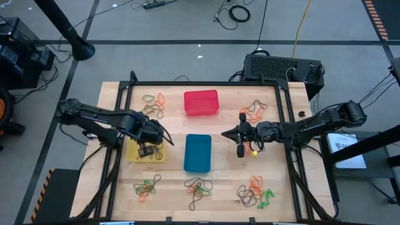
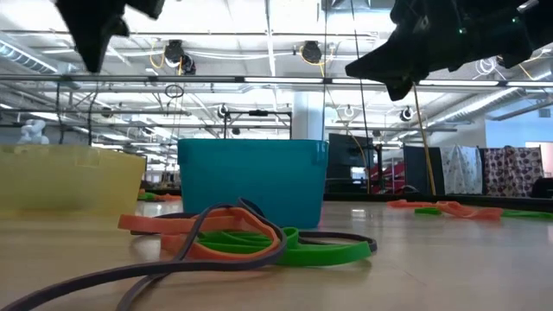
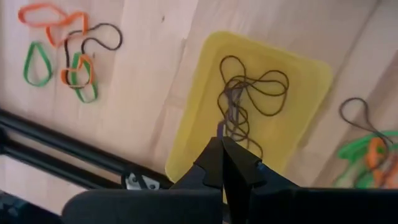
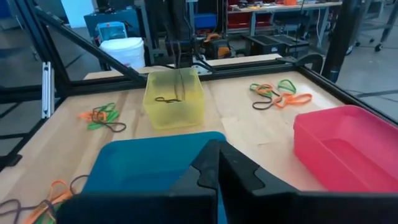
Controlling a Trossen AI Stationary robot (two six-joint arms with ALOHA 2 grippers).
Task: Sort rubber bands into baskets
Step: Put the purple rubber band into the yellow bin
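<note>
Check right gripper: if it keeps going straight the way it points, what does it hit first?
Likely the left gripper or the yellow basket, ahead of the shut right gripper; the blue basket lies nearer, but lower. It should pass over the blue rim.

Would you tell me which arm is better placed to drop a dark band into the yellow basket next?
Left. The left gripper hangs over the yellow basket, shut on a dark rubber band. The right gripper waits shut between the red and blue ones.

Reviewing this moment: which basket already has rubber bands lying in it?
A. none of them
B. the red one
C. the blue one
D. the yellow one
D. The yellow basket holds a tangle of dark rubber bands, with the shut left gripper above it pinching a dark strand; the red basket and the blue basket show no bands inside.
</note>
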